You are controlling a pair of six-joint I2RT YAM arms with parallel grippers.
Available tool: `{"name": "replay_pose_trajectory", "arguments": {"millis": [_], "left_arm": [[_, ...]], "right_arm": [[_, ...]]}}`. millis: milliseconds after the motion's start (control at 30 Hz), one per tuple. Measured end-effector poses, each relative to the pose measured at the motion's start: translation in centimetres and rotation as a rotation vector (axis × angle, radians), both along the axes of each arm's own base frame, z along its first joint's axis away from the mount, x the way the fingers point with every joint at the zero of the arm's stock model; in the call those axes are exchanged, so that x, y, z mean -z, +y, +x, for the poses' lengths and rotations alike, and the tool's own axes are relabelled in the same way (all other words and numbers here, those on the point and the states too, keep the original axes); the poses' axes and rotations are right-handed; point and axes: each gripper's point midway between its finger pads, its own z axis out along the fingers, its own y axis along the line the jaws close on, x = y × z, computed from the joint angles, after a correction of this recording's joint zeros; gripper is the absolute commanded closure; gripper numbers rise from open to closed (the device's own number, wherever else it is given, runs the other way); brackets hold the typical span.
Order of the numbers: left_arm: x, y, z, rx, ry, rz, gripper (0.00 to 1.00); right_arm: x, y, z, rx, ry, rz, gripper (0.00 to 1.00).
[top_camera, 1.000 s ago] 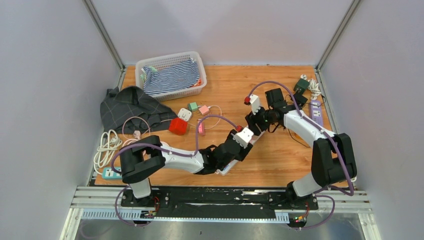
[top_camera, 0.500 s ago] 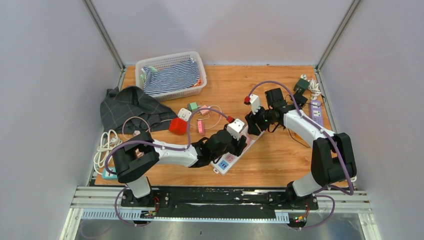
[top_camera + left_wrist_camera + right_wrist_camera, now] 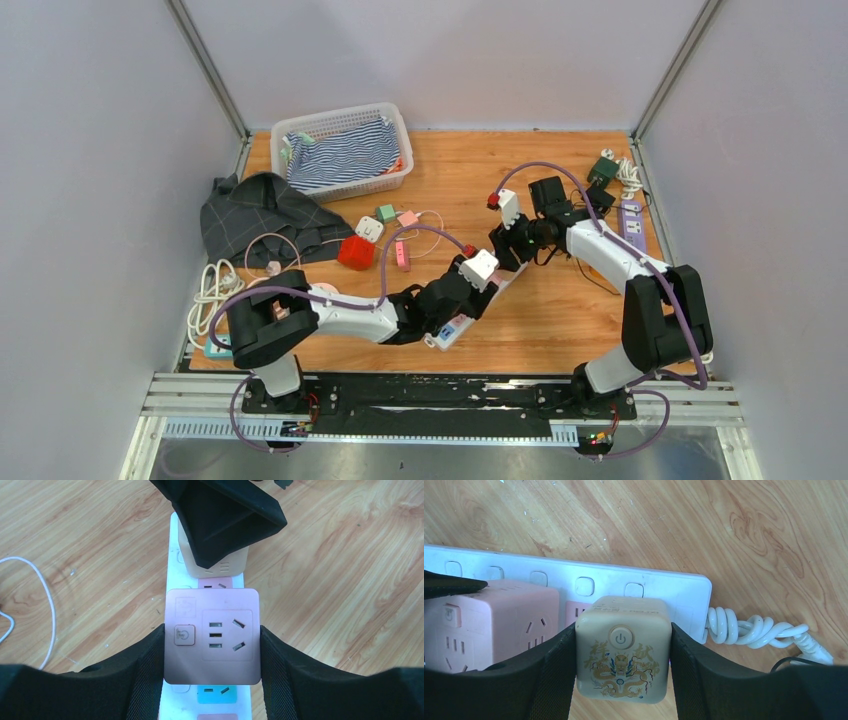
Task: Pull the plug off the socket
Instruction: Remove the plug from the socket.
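Near the middle of the wooden counter [image 3: 560, 320], a white power strip [image 3: 452, 330] lies slantwise, and both arms meet over it. The left tool [image 3: 212, 647] is closed on a pink cube plug [image 3: 212, 625], its two black fingers [image 3: 147, 665] pressed flat against the cube's opposite sides. The cube's top face, with a square button and socket slots, looks straight at the left wrist camera. The right tool [image 3: 622, 680] clamps a cream cube plug [image 3: 622, 645] bearing a power button and a gold dragon print, one finger on each side. The two cubes stand just beside each other on the strip, the cream one nearer the end where a coiled white cord [image 3: 754, 627] leaves it. Whether either cube's pins sit fully in the strip cannot be told. Toward the far left corner stands a white basket [image 3: 350, 185] holding a striped cloth [image 3: 340, 150], with a grey checked cloth [image 3: 255, 210] and a red cube [image 3: 355, 252] near it.
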Motion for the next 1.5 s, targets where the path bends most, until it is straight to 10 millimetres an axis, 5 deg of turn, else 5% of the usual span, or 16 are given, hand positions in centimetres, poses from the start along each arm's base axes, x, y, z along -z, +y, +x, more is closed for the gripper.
{"name": "replay_pose_trajectory", "arguments": {"millis": [600,833,1033,1267,1500], "left_arm": [[-0.1,0.0,-0.6,-0.003,-0.057,0.098,1.0],[-1.1,0.7,0.9,0.013,0.128,-0.073,1.0],[-4.4,0.5,-0.2,0.054,0.067,-0.117,1.0],[-4.0,-0.3,-2.8,0.124,-0.044,0.0,1.0],[-5.9,2.6,-3.4,0.132,-0.093,-0.02,1.0]], "right_arm": [[0.0,0.1,0.0,0.0,0.003,0.003,0.9],[0.0,0.0,0.3,0.002,-0.007,-0.006,0.9],[0.0,-0.2,0.5,0.003,-0.015,-0.013,0.9],[0.0,-0.2,0.5,0.002,-0.017,-0.017,0.89],[-0.1,-0.2,0.5,-0.005,-0.021,-0.02,0.74]]}}
